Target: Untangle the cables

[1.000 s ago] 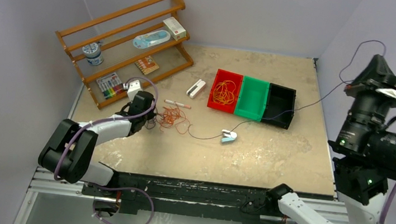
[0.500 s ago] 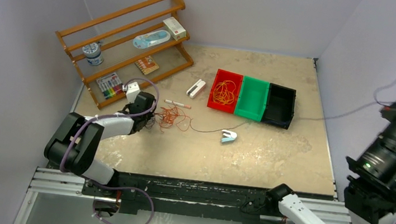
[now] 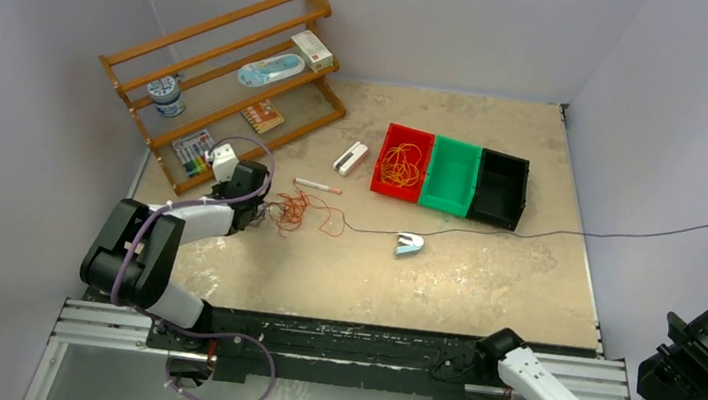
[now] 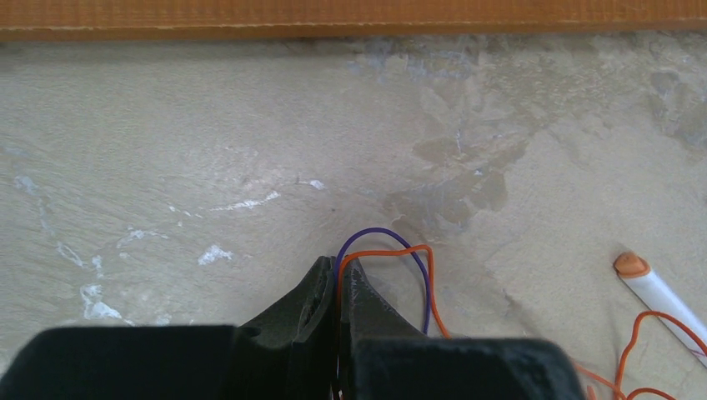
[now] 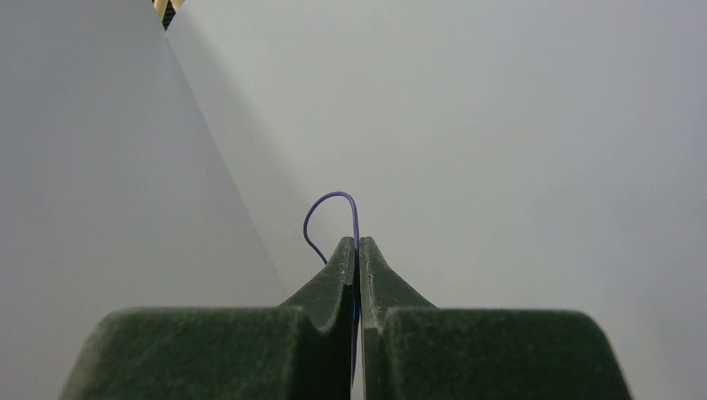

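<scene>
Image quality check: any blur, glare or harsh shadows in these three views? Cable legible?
Top external: even, diffuse light, no glare, soft shadows; the thin purple cable is faint but traceable. Left wrist: table and cable loops sharp; the left gripper is dark, showing little detail. Right wrist: plain wall behind, cable loop crisp above the right gripper, whose near parts look slightly soft.

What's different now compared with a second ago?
The right end effector, shut on the thin dark purple cable, swung rightward and pulled it straight. The left end effector dragged the orange wire tangle slightly leftward. The red, green and black bins and wooden rack stayed.
</scene>
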Controlling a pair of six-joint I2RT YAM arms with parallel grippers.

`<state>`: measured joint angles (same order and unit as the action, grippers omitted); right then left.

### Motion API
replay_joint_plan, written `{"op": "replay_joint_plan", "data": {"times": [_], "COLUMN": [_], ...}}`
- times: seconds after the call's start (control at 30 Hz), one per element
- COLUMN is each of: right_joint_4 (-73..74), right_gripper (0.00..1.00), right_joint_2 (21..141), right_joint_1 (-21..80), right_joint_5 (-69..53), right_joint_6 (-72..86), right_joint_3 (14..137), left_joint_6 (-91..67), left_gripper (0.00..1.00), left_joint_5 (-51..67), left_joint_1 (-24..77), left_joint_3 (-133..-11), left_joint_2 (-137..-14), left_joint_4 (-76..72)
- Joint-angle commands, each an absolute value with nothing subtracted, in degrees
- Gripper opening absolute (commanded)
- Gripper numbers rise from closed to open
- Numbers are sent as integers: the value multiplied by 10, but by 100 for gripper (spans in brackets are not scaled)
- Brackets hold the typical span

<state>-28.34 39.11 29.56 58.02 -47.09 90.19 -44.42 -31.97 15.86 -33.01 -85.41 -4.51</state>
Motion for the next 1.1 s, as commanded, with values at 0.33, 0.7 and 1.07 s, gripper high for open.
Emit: {"op": "replay_joint_plan", "data": {"times": [0.33, 0.7, 1.07], "right_joint_4": [-165, 29, 216], "right_gripper": [0, 0, 0], "right_joint_2": [387, 483, 585], "right_joint_1": [296, 296, 292], "right_joint_5": [515, 369, 406], "right_joint_6": [-358, -82, 42], "right_joint_3": [912, 828, 806], "left_joint_6": [-435, -417, -374], "left_gripper": [1, 61, 68], "left_joint_5": [-256, -209, -196], "left_joint_1": [95, 142, 252], "left_joint_3": [-335, -359, -420], "left_joint_2": [-829, -691, -701], "left_joint_4": [-83, -35, 10]}}
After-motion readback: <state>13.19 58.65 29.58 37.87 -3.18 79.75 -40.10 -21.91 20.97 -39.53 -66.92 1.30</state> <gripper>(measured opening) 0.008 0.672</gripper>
